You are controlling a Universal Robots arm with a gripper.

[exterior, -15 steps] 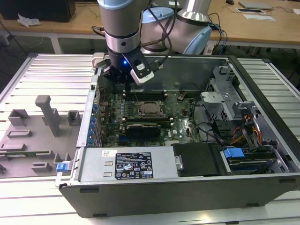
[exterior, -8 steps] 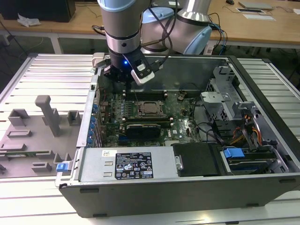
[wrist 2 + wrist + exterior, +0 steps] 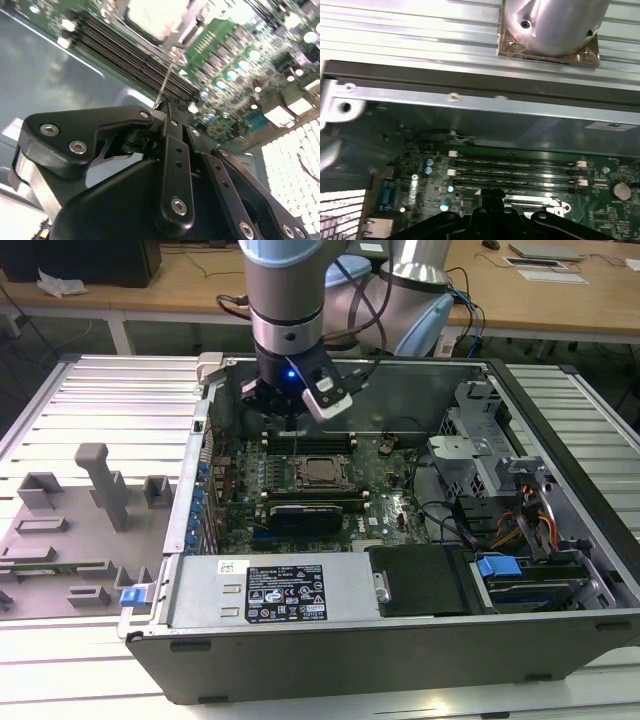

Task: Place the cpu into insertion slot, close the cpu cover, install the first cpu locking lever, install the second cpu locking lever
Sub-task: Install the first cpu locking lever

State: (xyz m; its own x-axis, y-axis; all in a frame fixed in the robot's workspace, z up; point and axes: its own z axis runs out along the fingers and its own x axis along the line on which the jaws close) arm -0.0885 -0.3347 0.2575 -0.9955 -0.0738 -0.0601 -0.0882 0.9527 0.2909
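Observation:
My gripper (image 3: 290, 418) hangs inside the open computer case, just behind the insertion slot (image 3: 318, 472) on the green motherboard. In the second wrist view the black fingers (image 3: 172, 150) lie closed together, and the gripper (image 3: 161, 107) is shut on the tip of a thin metal cpu locking lever (image 3: 166, 80). That lever runs from the fingertips to the corner of the socket. The cpu (image 3: 152, 15) shows its pale face inside the grey-metal cpu cover (image 3: 192, 20), which lies flat around it. In the first wrist view the gripper (image 3: 492, 202) sits over the socket's edge.
Black memory slots (image 3: 520, 167) run between the socket and the case's rear wall (image 3: 470, 97). A long black card (image 3: 305, 512) lies in front of the socket. The power supply (image 3: 270, 590) and drive cage (image 3: 480, 440) crowd the case. Grey fixtures (image 3: 100, 485) stand at the exterior view's left.

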